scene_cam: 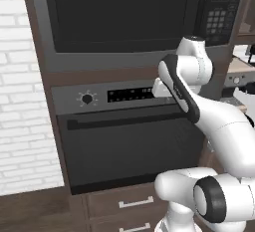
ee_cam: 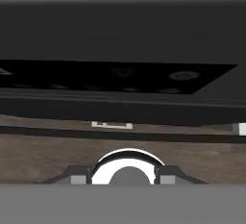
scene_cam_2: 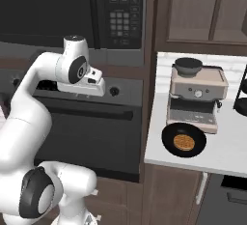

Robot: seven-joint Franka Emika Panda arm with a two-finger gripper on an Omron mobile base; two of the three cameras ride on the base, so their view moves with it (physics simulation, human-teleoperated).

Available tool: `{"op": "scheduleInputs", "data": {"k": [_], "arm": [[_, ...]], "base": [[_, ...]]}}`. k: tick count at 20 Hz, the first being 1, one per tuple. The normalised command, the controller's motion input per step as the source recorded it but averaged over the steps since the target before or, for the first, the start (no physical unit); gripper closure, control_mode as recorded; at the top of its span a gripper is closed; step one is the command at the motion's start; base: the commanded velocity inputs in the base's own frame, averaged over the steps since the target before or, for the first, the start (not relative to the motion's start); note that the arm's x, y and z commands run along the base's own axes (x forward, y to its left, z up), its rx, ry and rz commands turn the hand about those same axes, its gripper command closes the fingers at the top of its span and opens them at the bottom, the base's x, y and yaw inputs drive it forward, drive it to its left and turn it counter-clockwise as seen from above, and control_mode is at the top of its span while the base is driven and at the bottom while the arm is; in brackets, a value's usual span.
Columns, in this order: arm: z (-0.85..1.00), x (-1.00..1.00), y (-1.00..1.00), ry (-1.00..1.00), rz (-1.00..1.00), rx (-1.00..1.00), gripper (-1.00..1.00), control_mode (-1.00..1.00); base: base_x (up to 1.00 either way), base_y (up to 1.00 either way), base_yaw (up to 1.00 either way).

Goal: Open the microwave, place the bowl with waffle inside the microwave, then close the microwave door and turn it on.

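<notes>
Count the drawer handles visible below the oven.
2: one drawer handle on the upper drawer under the oven, another on the drawer beneath, at the frame's edge. More may be hidden.

In my left base view the microwave point(scene_cam: 124, 17) fills the top of the frame, its door point(scene_cam: 119, 14) shut, with the keypad panel point(scene_cam: 219, 12) at upper right. The oven point(scene_cam: 129, 141) sits directly below it at centre frame, and drawers point(scene_cam: 122, 203) lie under that along the bottom. In my right base view the counter point(scene_cam_2: 226, 154) takes the right half. On it the coffee machine point(scene_cam_2: 198, 96) stands behind the bowl point(scene_cam_2: 184, 140), and the waffle point(scene_cam_2: 184, 142) lies in the bowl.
</notes>
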Motion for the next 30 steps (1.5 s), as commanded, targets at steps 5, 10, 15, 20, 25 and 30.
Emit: {"op": "scheduleInputs", "data": {"k": [5, 10, 15, 20, 25, 30], "arm": [[0.0, -0.01, 0.0, 0.0, 0.0, 0.0, -1.0, 1.0], [0.0, 0.0, 0.0, 0.0, 0.0, 0.0, -1.0, 1.0], [0.0, 0.0, 0.0, 0.0, 0.0, 0.0, -1.0, 1.0], [0.0, 0.0, 0.0, 0.0, 0.0, 0.0, -1.0, 1.0], [0.0, 0.0, 0.0, 0.0, 0.0, 0.0, -1.0, 1.0], [0.0, 0.0, 0.0, 0.0, 0.0, 0.0, -1.0, 1.0]], "base": [[-0.33, -0.45, 0.0], [-0.32, -0.91, 0.16], [-0.01, -0.68, 0.3], [0.0, -0.45, 0.27], [0.19, -0.01, 0.14], [0.31, 0.0, 0.08]]}}
